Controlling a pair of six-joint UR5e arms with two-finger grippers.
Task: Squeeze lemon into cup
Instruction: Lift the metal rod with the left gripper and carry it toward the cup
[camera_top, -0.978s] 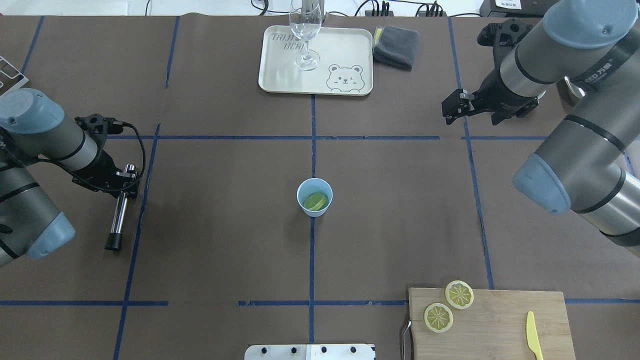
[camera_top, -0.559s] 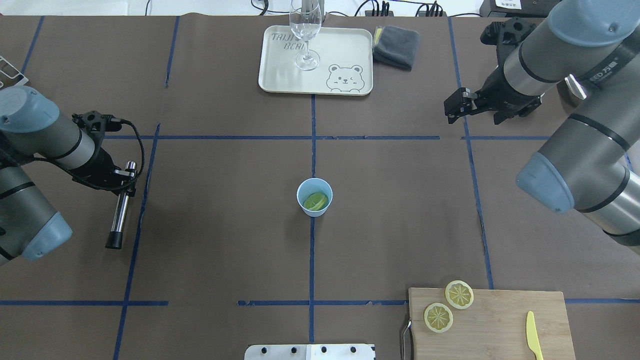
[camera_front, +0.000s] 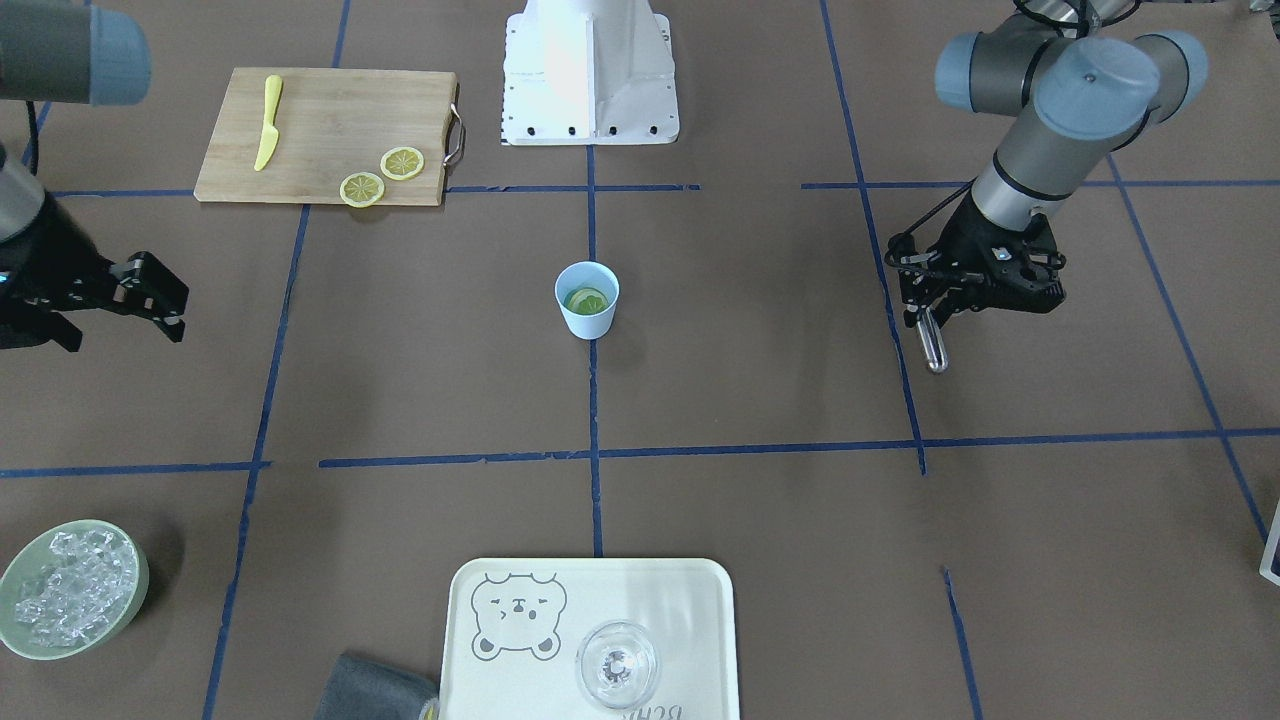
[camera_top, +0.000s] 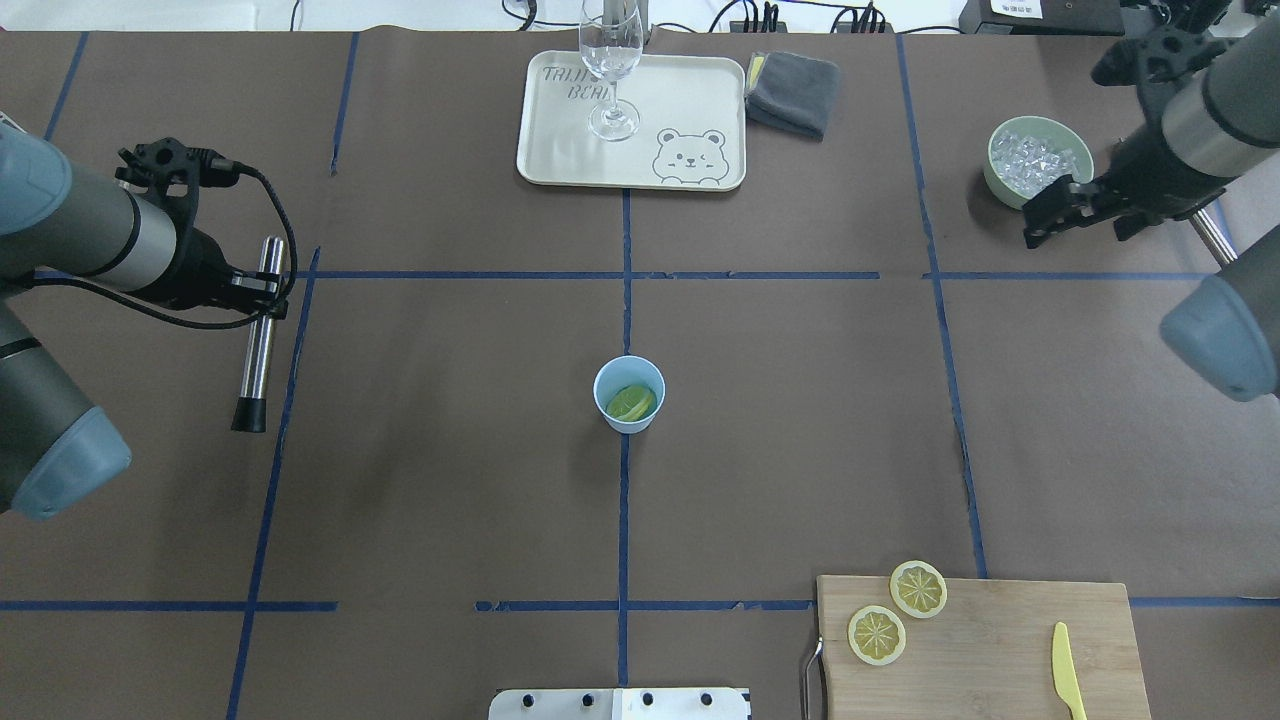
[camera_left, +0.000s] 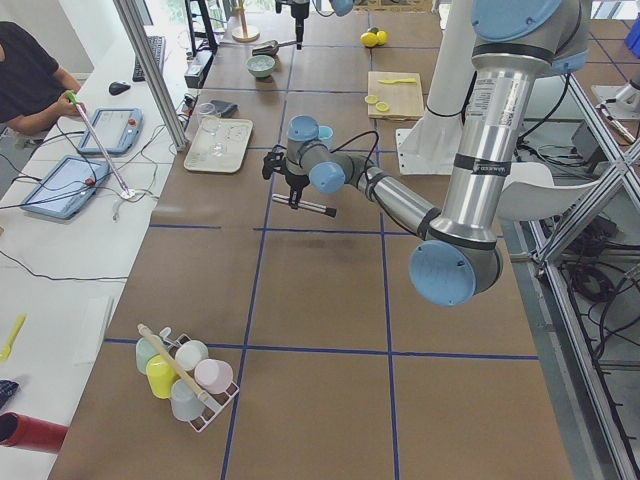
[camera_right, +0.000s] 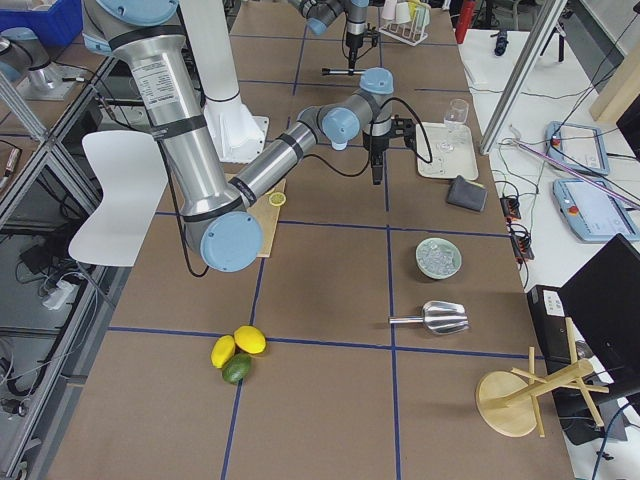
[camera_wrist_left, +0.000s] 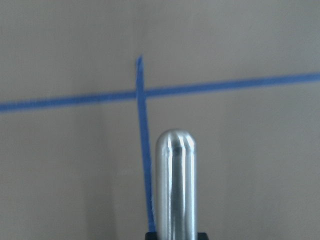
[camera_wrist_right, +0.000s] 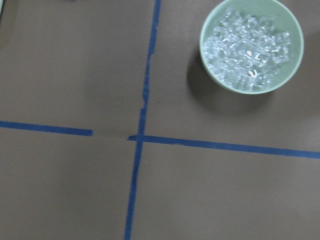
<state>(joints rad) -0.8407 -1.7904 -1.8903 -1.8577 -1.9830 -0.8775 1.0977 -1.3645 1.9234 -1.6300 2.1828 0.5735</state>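
Note:
The light-blue cup (camera_top: 629, 394) stands upright at the table's middle, with a yellow-green lemon slice (camera_top: 631, 403) lying inside it; both also show in the front view, the cup (camera_front: 587, 305) and the slice (camera_front: 586, 299). My left gripper (camera_top: 262, 297) is far to the cup's left, shut on a metal rod with a black tip (camera_top: 255, 350), held above the table. The rod's rounded end shows at the bottom of the left wrist view (camera_wrist_left: 175, 185). My right gripper (camera_top: 1035, 222) is open and empty at the far right, next to the ice bowl (camera_top: 1038, 160).
Two more lemon slices (camera_top: 918, 588) (camera_top: 877, 634) and a yellow knife (camera_top: 1067, 670) lie on the wooden board (camera_top: 1000, 650) at the near right. A tray (camera_top: 690, 100) with a wine glass (camera_top: 610, 70) and a grey cloth (camera_top: 793, 92) sit at the back.
My left gripper has carried the rod toward the far side. My right arm has swung right, away from the centre, uncovering the ice bowl.

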